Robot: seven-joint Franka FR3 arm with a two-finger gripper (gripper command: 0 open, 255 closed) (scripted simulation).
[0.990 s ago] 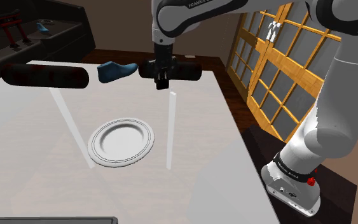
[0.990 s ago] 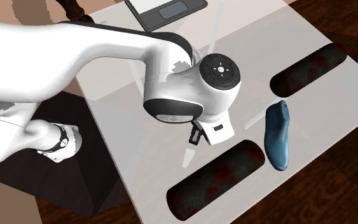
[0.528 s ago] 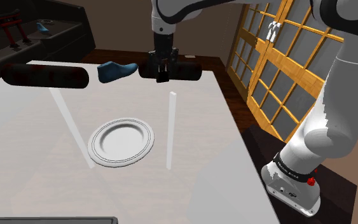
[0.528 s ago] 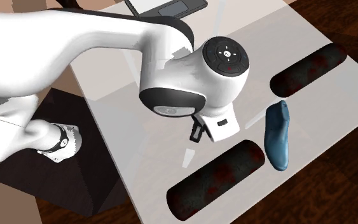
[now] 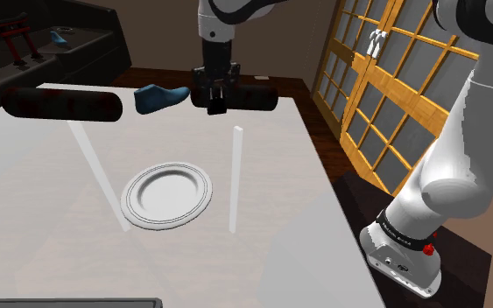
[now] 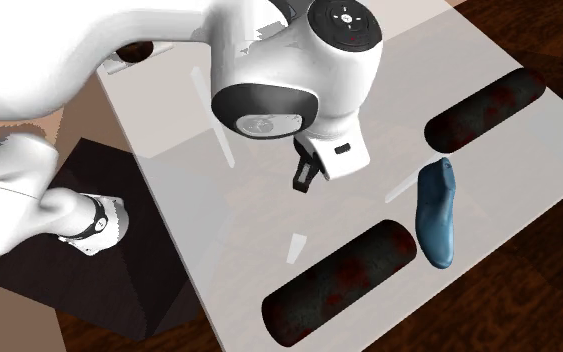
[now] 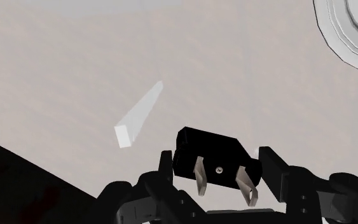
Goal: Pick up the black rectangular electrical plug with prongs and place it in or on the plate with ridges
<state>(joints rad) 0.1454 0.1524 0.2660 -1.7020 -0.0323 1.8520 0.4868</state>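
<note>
Shoulder view dim; pale streaks (image 5: 235,179) across glossy table (image 5: 43,210); second exterior brighter.

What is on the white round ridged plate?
Nothing: in the shoulder view the white ridged plate lies bare, no part covered. The black rectangular pronged plug is clasped in the black gripper.

Shoulder cam oblique, 2nd overhead, both see table (image 5: 43,175)

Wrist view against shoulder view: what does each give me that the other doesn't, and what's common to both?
Wrist view: the black plug, prongs toward the camera, clasped in the pincer. Shoulder view: the blue shoe form and the lattice door. Both: the ridged plate, apart from the pincer, and a white bar on the table.
</note>
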